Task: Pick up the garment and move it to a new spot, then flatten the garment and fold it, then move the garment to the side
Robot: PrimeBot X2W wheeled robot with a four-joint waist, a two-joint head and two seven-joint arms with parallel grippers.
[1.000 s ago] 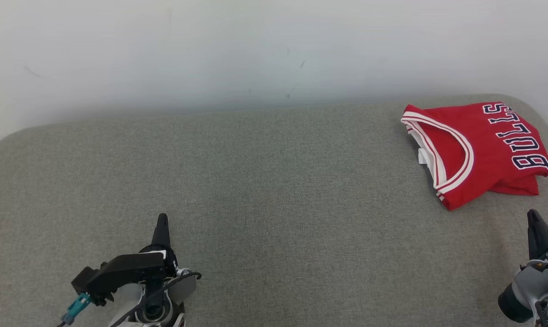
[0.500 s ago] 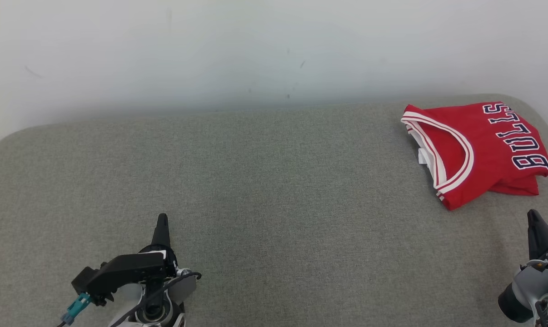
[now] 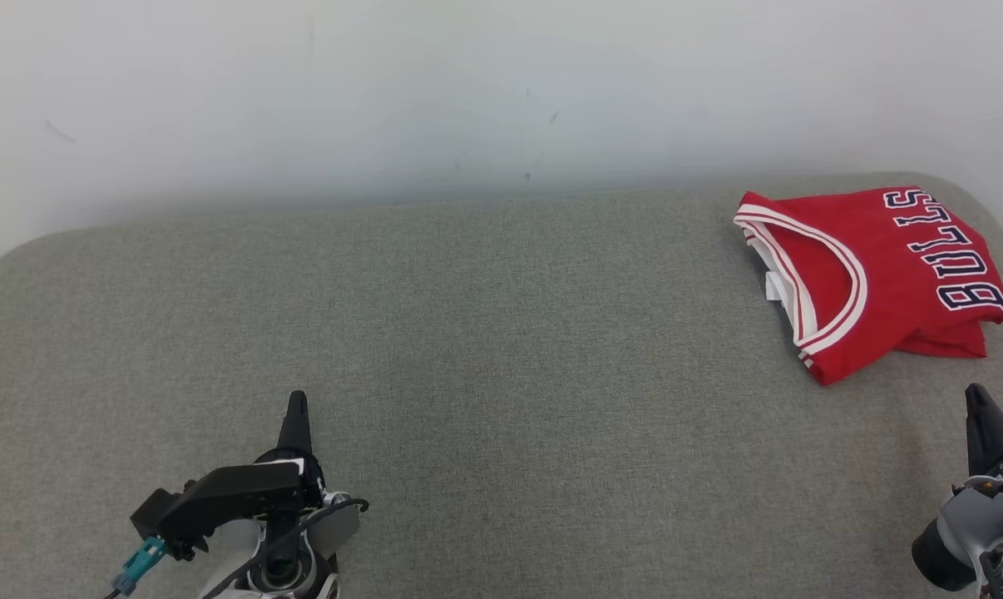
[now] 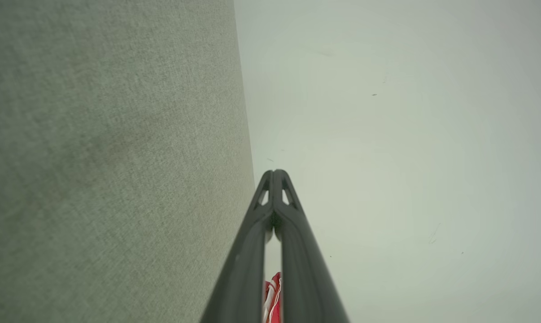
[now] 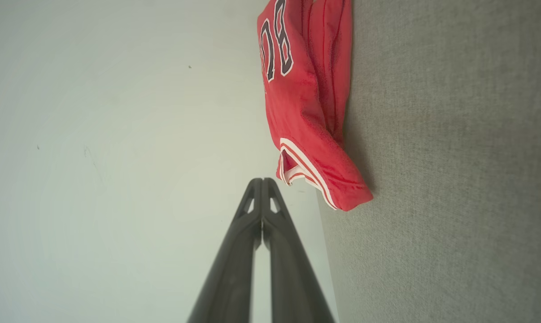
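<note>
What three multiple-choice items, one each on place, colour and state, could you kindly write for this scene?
1. Where does the jersey lie on the grey surface? A. far right B. near left C. centre
2. What colour is its main cloth? A. blue B. red C. green
3. How are the left gripper and right gripper? A. both shut, empty B. both wide open C. left shut on the jersey
Answers: 1 A, it sits by the far right corner in the head view; 2 B, red with white trim; 3 A, each wrist view shows the fingertips touching, gripping nothing.
</note>
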